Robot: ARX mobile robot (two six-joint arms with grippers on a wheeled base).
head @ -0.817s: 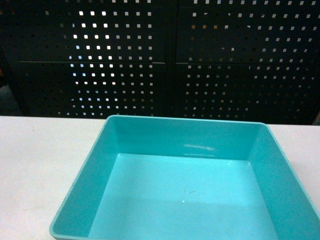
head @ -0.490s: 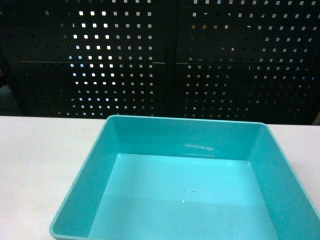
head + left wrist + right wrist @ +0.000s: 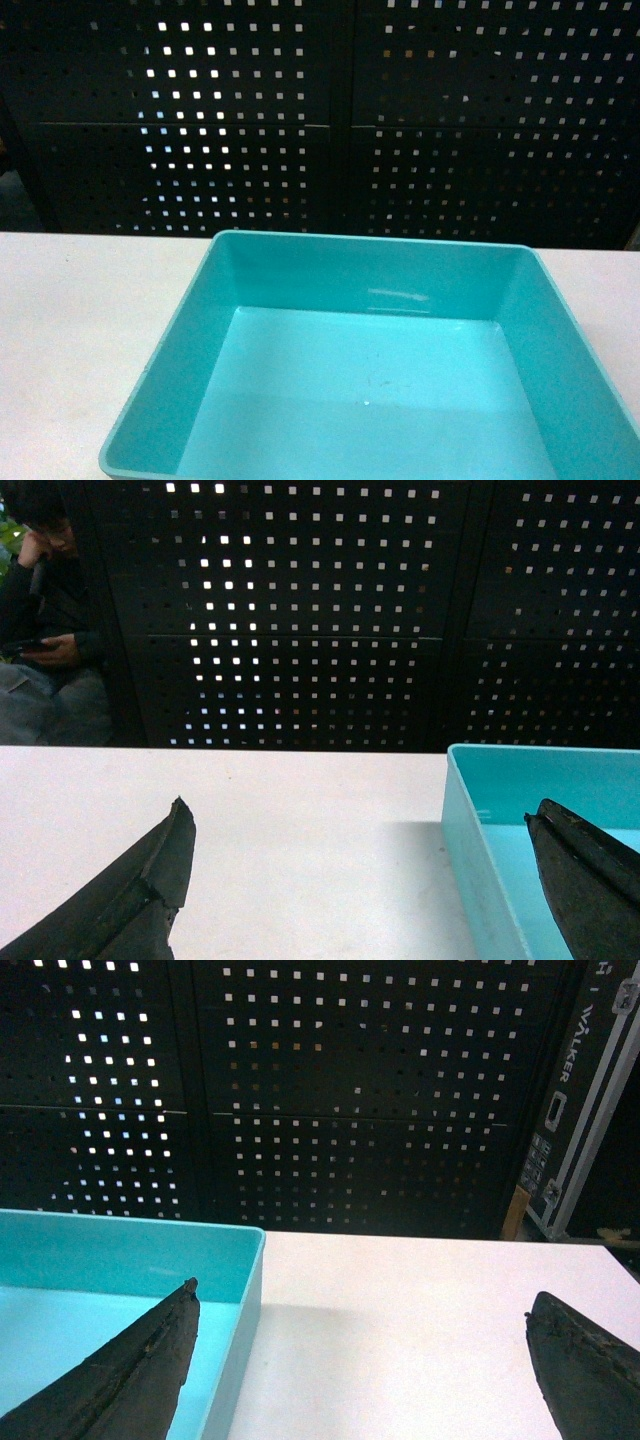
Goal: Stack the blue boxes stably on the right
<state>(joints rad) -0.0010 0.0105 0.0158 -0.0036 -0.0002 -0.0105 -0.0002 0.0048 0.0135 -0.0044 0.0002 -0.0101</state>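
Note:
One of the blue boxes, a light turquoise tub [image 3: 360, 390], sits empty on the white table [image 3: 80, 330], filling the near middle of the head view. My left gripper [image 3: 358, 810] is open and straddles the tub's left wall [image 3: 470, 850]: one finger is over the bare table, the other over the tub's inside. My right gripper [image 3: 363, 1295] is open too and spans the tub's right wall [image 3: 235, 1350], with its left finger over the tub [image 3: 120, 1250] and its right finger over the table. Neither gripper holds anything, and neither shows in the head view.
Black perforated panels [image 3: 330, 110] stand right behind the table's far edge. A seated person [image 3: 45, 630] is at the far left beyond the table. A black flight case [image 3: 590, 1100] leans at the far right.

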